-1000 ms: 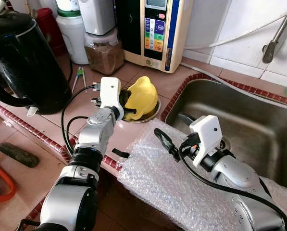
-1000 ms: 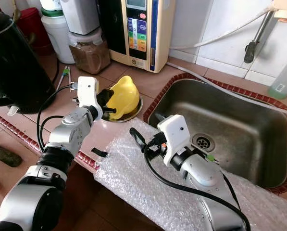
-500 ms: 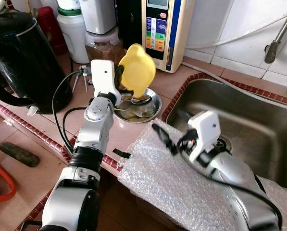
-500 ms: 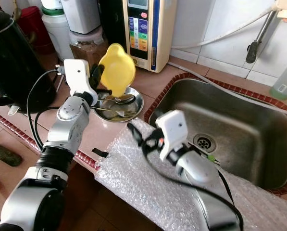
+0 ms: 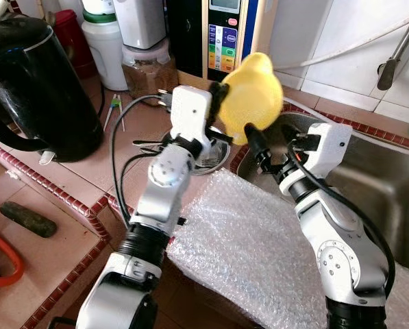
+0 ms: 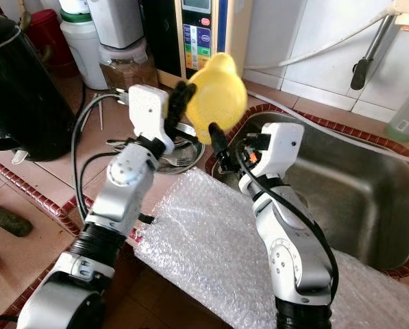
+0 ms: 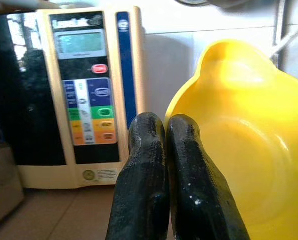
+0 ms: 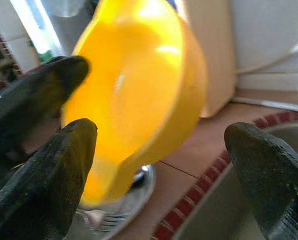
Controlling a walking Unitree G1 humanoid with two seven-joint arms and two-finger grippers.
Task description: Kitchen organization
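Note:
A yellow plastic bowl hangs tilted in the air over the counter's edge by the sink. My left gripper is shut on its rim, and in the left wrist view the two fingers press together beside the bowl. Just to the right of and below the bowl, my right gripper stands open with its fingers on either side of it, not closed on it. Under the bowl a steel plate holding a fork and a spoon rests on the counter.
A steel sink lies to the right. Bubble wrap covers the counter's front edge. A black kettle stands at the left, and a jar and a water appliance stand at the back.
My left gripper lifted the yellow bowl off the steel plate and carried it right, toward the sink. My right gripper rose from the bubble wrap up to the bowl.

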